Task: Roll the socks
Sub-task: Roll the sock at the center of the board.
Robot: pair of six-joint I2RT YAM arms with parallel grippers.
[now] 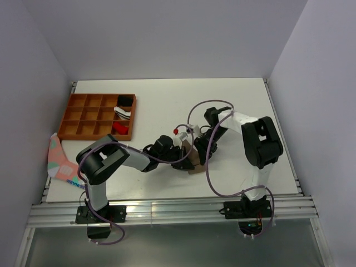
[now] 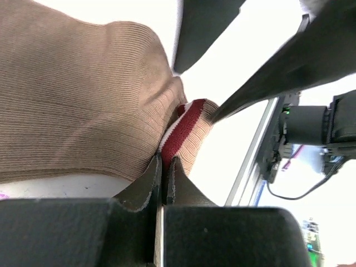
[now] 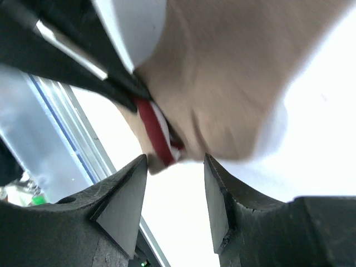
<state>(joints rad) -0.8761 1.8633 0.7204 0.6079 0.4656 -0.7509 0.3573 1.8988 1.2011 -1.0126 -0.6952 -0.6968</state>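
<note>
Well, the tan sock [image 2: 72, 94] is what I have to work with: soft ribbed knit, light and limp, lying bunched in the middle of the table [image 1: 222, 100] between my two claws. I judge it will fold and sag wherever it is not supported, and it will not hold a roll on its own. It is not slippery or breakable, but a thin layer could slide out of a weak pinch. The best place to hold it looks like the striped cuff [image 2: 181, 130], where the maroon-and-white band is doubled and thicker.

My left claw [image 2: 163, 162] is clamped down to a hairline gap, and the cuff rises straight off its fingertips. I take it that a thin fold of the cuff's edge is nipped there, though the pinch itself is hidden.

My right claw [image 3: 175, 161] stands well apart with nothing between its fingers. The cuff and the body of the sock hang just beyond its tips, close but not touching.

I can pick out the red sock in the tray's lower right compartment.

Farther off, a compartment tray [image 1: 72, 100] sits at the table's far left with a few bundles in it, and a patterned sock [image 1: 58, 158] lies at the left edge.
</note>
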